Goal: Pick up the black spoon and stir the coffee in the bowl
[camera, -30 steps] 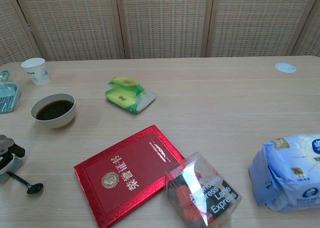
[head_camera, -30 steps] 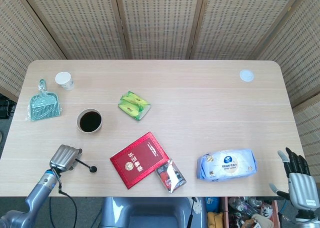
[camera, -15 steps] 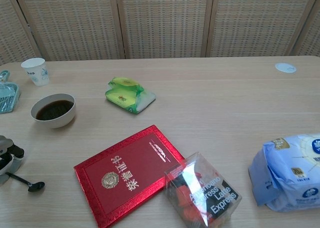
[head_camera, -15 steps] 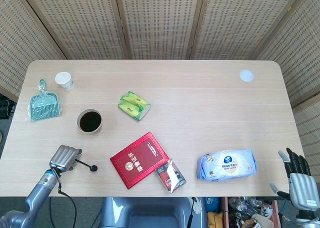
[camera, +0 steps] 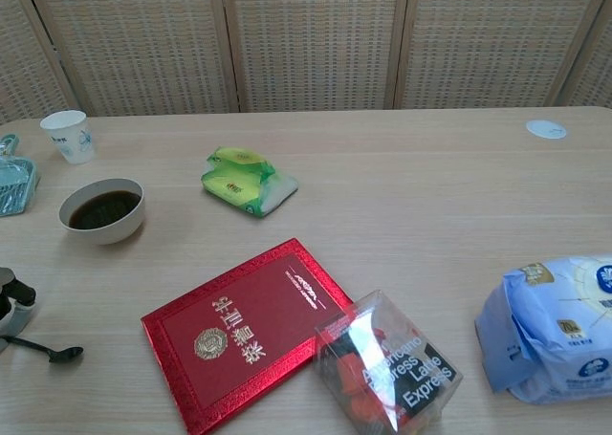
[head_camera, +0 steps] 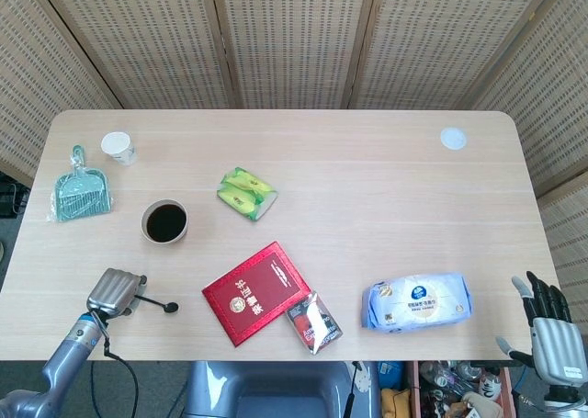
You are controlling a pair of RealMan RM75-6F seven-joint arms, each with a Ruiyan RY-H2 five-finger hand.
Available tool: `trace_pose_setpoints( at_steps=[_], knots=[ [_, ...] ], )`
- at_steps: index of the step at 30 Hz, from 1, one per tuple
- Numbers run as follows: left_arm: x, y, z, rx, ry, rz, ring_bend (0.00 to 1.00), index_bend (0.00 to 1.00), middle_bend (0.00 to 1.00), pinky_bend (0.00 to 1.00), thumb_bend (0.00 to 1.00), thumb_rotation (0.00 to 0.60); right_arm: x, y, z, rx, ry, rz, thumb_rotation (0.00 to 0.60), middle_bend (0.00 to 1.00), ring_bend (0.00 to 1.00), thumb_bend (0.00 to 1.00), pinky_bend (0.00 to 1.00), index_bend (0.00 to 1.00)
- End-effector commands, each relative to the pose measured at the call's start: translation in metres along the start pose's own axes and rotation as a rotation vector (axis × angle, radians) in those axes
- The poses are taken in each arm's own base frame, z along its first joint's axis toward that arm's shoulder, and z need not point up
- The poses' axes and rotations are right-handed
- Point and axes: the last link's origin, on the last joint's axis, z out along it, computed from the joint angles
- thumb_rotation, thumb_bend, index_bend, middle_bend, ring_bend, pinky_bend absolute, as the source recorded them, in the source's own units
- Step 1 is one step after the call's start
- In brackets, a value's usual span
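stirring had not begun: the small black plastic spoon (head_camera: 158,303) lay low on the pale wooden table (head_camera: 367,188), handle under the left hand (head_camera: 115,292), whose grip i could not tell. the round white bowl of dark coffee (head_camera: 165,222) sat untouched beyond; the right hand (head_camera: 551,331) hung off the table, fingers spread, holding nothing.

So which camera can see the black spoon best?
The head view: the whole black spoon shows there, its handle end at the left hand. The chest view shows the spoon closer, but the hand is cut off at the picture's edge.
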Motion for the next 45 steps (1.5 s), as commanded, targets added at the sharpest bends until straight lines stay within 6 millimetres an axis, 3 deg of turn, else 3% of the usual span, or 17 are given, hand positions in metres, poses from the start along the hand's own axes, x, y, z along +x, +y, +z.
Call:
trace_pose_setpoints(
  at_steps=[1, 15, 27, 37, 45],
  knots=[
    [0.005, -0.002, -0.001, 0.003, 0.012, 0.002, 0.71, 0.64, 0.78, 0.74, 0.42, 0.600, 0.000, 0.000, 0.000, 0.000, 0.002, 0.001, 0.600, 0.00, 0.00, 0.24, 0.00, 0.00],
    [0.035, -0.015, -0.005, 0.018, 0.083, 0.052, 0.71, 0.64, 0.78, 0.74, 0.42, 0.600, 0.000, 0.000, 0.000, 0.005, 0.002, 0.003, 0.600, 0.00, 0.00, 0.24, 0.00, 0.00],
    [0.100, -0.039, -0.005, 0.031, 0.248, 0.356, 0.71, 0.65, 0.78, 0.74, 0.42, 0.600, 0.000, -0.003, 0.003, 0.022, 0.003, 0.008, 0.600, 0.00, 0.00, 0.24, 0.00, 0.00],
    [0.138, -0.049, 0.022, 0.042, 0.328, 0.674, 0.71, 0.66, 0.78, 0.74, 0.44, 0.600, 0.000, -0.004, 0.003, 0.027, 0.007, 0.013, 0.600, 0.00, 0.00, 0.24, 0.00, 0.00],
    [0.148, -0.051, 0.053, 0.039, 0.323, 0.894, 0.71, 0.66, 0.78, 0.74, 0.44, 0.600, 0.000, -0.004, 0.001, 0.025, 0.007, 0.015, 0.600, 0.00, 0.00, 0.24, 0.00, 0.00]
  ],
)
